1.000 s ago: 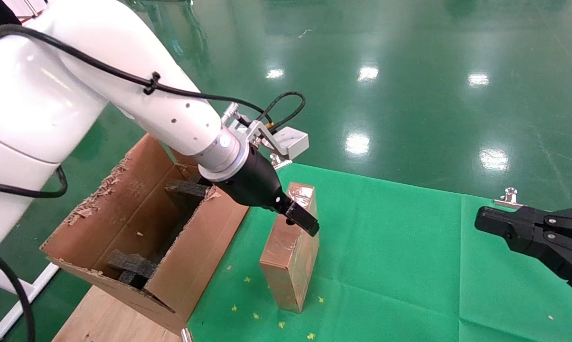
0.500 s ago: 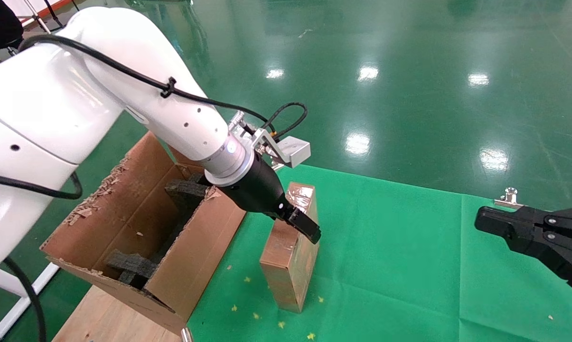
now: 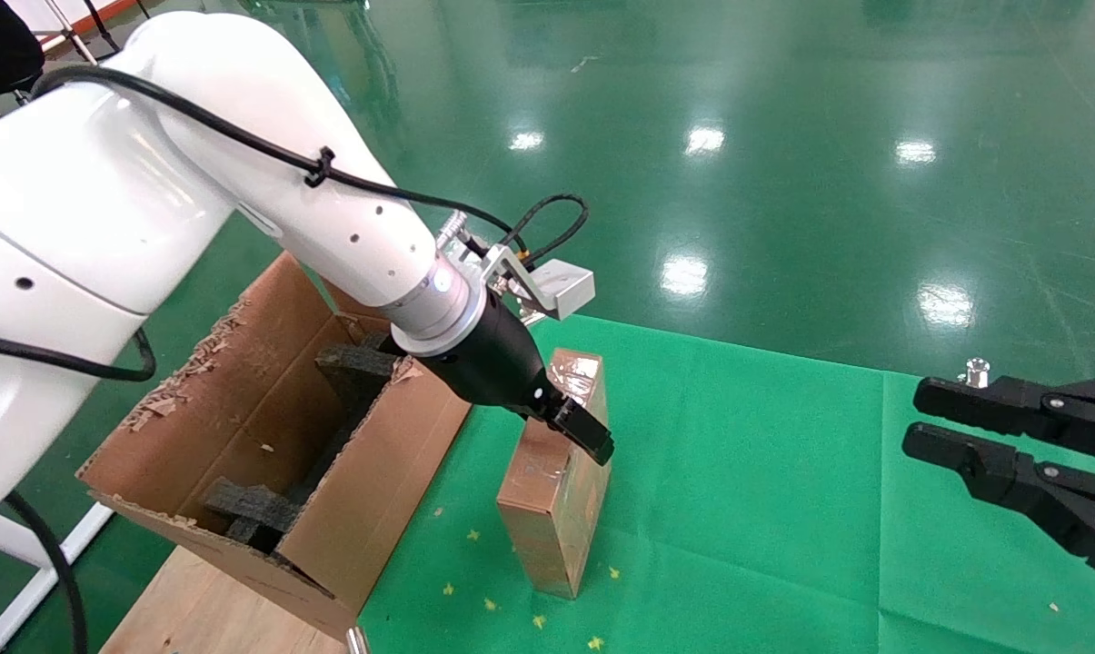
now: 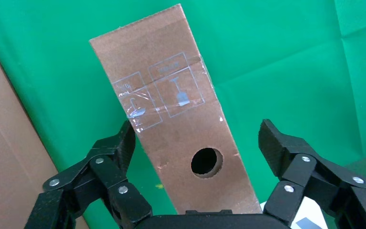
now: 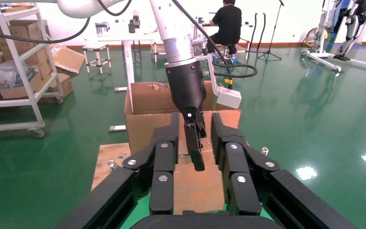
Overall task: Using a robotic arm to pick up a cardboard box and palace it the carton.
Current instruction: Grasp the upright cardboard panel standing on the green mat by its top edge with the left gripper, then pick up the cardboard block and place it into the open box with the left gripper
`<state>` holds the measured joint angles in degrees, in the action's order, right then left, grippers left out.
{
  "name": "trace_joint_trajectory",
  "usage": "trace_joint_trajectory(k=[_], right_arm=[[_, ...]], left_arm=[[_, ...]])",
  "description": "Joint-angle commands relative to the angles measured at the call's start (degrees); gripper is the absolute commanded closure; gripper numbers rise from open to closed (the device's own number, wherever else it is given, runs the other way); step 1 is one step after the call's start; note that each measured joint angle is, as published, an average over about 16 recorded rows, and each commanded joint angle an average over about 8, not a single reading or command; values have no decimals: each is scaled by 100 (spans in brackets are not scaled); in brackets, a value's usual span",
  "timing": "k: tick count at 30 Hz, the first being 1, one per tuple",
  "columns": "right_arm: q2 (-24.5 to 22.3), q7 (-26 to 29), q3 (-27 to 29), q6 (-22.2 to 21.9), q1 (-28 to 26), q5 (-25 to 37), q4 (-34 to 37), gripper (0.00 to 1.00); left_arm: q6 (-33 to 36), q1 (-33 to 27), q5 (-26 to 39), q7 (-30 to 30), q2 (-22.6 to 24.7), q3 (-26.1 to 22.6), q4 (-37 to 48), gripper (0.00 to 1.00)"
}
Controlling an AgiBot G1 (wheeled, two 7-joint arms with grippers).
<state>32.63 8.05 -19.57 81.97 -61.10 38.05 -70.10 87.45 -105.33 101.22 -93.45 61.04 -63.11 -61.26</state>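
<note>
The cardboard box (image 3: 554, 509) stands on end on the green cloth, wrapped in shiny tape, with a round hole on its top face (image 4: 207, 162). My left gripper (image 3: 565, 429), on the white robotic arm (image 3: 329, 227), is open and straddles the box's top end (image 4: 198, 136); one finger is at the box's edge, the other stands apart. The carton (image 3: 365, 490) with torn flaps sits just left of the box, with dark foam blocks (image 3: 356, 363) inside. My right gripper (image 3: 915, 418) is open and empty at the far right.
Green cloth (image 3: 765, 509) covers the table, with small yellow scraps near the box. A wooden board (image 3: 193, 609) lies under the carton. A silver clip (image 3: 974, 371) holds the cloth's far edge. The right wrist view shows shelves (image 5: 14, 71) and a person (image 5: 228, 24) far off.
My right gripper has opened; its fingers were together before. My left gripper lowered slightly over the box's top a second ago and has since held still.
</note>
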Motion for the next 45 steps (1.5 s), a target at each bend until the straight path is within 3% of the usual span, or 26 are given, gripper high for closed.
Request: trace_joint_trajectory(k=[1,20,34,45], right_arm=[[0,0,0,0,0,0,0,0],[0,0,0,0,0,0,0,0],[0,0,0,0,0,0,0,0],[0,0,0,0,0,0,0,0]], left_arm=[[0,0,0,-4,-2,1,-6,100],[-36,-130,131,128,-253,25,-266,100],[-368,-1067,-424,1443,-1598,934,-823,100],[-163,-1606,339,2551,-2531,910,-372,100]])
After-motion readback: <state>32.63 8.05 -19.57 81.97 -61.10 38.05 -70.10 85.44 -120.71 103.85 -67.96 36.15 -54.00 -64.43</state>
